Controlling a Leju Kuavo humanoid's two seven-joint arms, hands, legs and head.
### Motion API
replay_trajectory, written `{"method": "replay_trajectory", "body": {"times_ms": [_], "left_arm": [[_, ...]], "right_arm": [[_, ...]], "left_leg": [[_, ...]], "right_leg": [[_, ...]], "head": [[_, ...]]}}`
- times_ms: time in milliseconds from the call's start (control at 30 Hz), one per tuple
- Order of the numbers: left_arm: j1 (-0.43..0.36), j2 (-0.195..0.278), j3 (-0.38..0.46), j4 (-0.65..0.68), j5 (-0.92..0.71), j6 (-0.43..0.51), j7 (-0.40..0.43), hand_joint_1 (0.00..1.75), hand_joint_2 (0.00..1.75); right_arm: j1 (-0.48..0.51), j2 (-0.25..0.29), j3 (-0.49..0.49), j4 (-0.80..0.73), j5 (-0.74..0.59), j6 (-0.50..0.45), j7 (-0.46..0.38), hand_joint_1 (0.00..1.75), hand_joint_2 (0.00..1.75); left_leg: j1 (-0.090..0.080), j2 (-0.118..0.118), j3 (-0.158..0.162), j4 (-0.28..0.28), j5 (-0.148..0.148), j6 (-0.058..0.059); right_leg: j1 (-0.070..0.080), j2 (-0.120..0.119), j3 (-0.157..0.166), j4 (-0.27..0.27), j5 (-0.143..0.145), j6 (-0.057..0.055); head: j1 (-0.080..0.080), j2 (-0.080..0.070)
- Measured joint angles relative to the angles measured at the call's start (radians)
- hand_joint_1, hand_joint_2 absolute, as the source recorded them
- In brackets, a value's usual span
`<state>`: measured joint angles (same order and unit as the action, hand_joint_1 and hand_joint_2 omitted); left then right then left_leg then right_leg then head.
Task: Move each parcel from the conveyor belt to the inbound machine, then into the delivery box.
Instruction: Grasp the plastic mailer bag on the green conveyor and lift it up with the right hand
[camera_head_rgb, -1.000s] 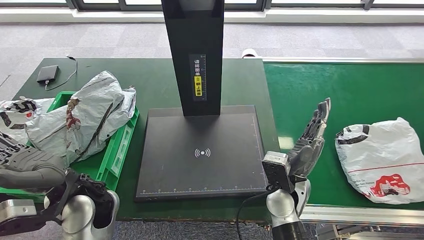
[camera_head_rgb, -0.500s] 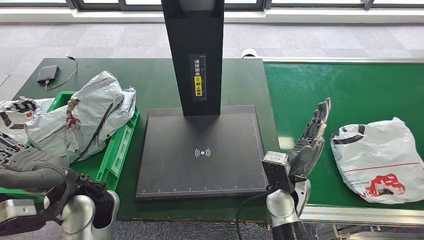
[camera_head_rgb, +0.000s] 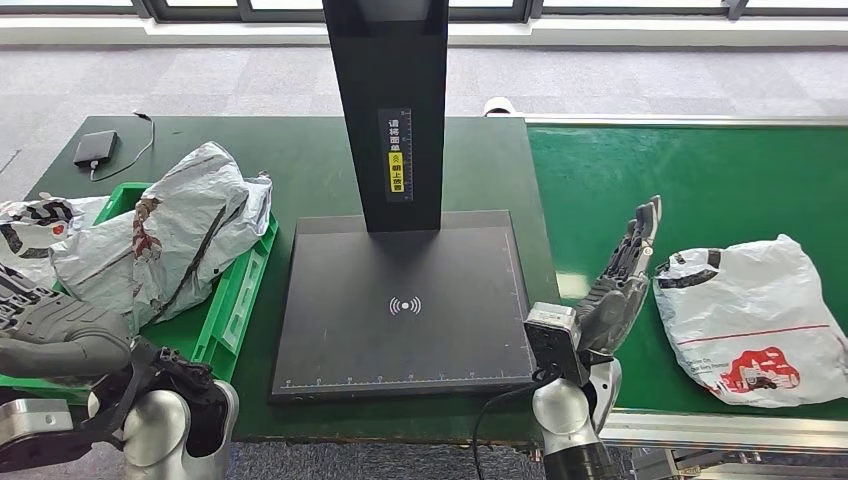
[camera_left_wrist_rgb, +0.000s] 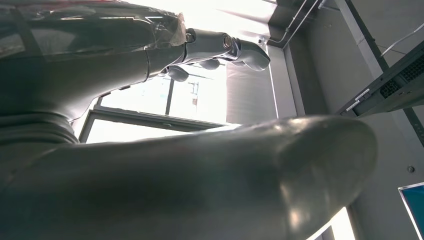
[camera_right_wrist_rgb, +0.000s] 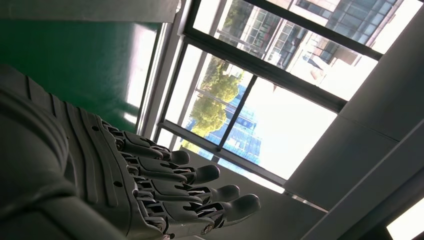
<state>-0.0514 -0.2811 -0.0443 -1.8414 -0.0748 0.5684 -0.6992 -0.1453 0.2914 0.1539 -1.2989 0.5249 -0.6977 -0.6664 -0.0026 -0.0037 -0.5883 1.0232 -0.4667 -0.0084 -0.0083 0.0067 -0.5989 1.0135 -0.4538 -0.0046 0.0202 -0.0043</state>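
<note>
Right hand (camera_head_rgb: 622, 280) of mine stands on edge over the near part of the green conveyor belt (camera_head_rgb: 700, 180), fingers (camera_head_rgb: 640, 235) straight, laid side by side and pointing away from me, holding nothing. Just beside it on the belt lies a white parcel (camera_head_rgb: 750, 320), a crumpled plastic mailer with red print and a black mark at its far left corner; whether its edge touches my fingers I cannot tell. From my right wrist I see the same fingers (camera_right_wrist_rgb: 200, 192) stretched out flat with windows beyond. My left hand (camera_head_rgb: 60, 335) sits low at the near left corner, by the green box (camera_head_rgb: 235, 300), and I cannot tell how its fingers lie; from that wrist, a thick thumb (camera_left_wrist_rgb: 225, 175) crosses close to the camera with the fingertips (camera_left_wrist_rgb: 245, 52) beyond it. Between my arms the black inbound machine (camera_head_rgb: 400, 300) rests on the dark green table (camera_head_rgb: 300, 160), its flat plate bare under the upright post. Grey-white parcels (camera_head_rgb: 170, 230) are heaped in the green box, one (camera_head_rgb: 30, 225) hanging over its left side. A small black device (camera_head_rgb: 95, 147) with a cable lies at the far left corner of the table.
</note>
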Motion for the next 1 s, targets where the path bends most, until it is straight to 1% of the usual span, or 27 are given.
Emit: {"method": "replay_trajectory", "body": {"times_ms": [133,233,267,367,400,567,767,900,1000], "left_arm": [[0.0,0.0,0.0,0.0,0.0,0.0,0.0,0.0,0.0],[0.0,0.0,0.0,0.002,0.005,-0.011,0.003,0.0,0.0],[-0.002,0.0,-0.002,0.015,0.016,-0.042,0.008,0.0,0.0],[-0.016,0.002,-0.016,0.127,0.044,-0.175,0.012,0.0,0.0],[-0.02,0.002,-0.021,0.167,0.043,-0.197,0.008,0.0,0.0],[-0.03,0.002,-0.027,0.277,0.037,-0.209,0.001,0.0,0.0],[-0.036,0.002,-0.032,0.331,0.034,-0.209,0.0,0.0,0.0],[-0.028,0.002,-0.034,0.337,0.027,-0.208,0.0,0.0,1.75],[-0.011,0.002,-0.041,0.33,0.018,-0.206,0.0,0.0,1.75]], "right_arm": [[0.0,0.0,0.0,0.0,0.0,0.0,0.0,0.0,0.0],[0.0,0.0,0.0,0.0,0.007,0.0,0.005,0.0,1.31],[0.0,0.0,-0.001,0.0,0.025,0.0,0.016,0.0,1.75],[-0.002,0.0,-0.004,0.011,0.11,0.0,0.052,0.0,1.75],[-0.003,0.0,-0.006,0.017,0.126,0.0,0.055,0.0,1.75],[-0.003,0.0,-0.011,0.036,0.139,-0.001,0.06,0.0,1.75],[-0.005,0.0,-0.012,0.05,0.143,-0.001,0.059,0.0,1.75],[-0.008,0.0,-0.039,0.076,0.186,-0.001,0.052,0.0,1.75],[-0.008,0.0,-0.077,0.093,0.251,-0.001,0.047,0.0,1.75]], "left_leg": [[0.0,0.0,0.0,0.0,0.0,0.0],[0.0,0.0,0.0,0.0,0.0,0.0],[0.0,0.0,0.0,0.0,0.0,0.0],[0.0,-0.001,0.0,0.0,0.0,0.0],[0.0,-0.001,0.0,0.0,0.0,0.0],[0.0,0.002,0.0,0.0,0.0,0.0],[0.0,0.001,0.0,0.0,0.0,0.0],[0.0,0.001,-0.001,0.0,0.0,0.0],[0.0,0.0,-0.001,0.0,0.0,0.0]], "right_leg": [[0.0,0.0,0.0,0.0,0.0,0.0],[0.0,0.0,0.0,0.0,0.0,0.0],[0.0,0.0,0.0,0.0,0.0,0.0],[0.0,-0.002,0.0,0.0,0.0,0.001],[0.0,-0.002,0.0,0.0,0.0,0.001],[0.0,0.001,-0.001,0.0,0.0,0.0],[0.0,0.001,-0.001,0.0,0.0,0.0],[0.0,0.0,0.0,0.0,0.0,0.0],[0.0,-0.001,0.0,0.0,0.0,0.0]], "head": [[0.0,0.0],[0.0,0.0],[0.0,0.0],[0.0,0.0],[0.0,0.0],[0.0,0.0],[0.0,0.0],[0.0,0.0],[0.0,0.0]]}}
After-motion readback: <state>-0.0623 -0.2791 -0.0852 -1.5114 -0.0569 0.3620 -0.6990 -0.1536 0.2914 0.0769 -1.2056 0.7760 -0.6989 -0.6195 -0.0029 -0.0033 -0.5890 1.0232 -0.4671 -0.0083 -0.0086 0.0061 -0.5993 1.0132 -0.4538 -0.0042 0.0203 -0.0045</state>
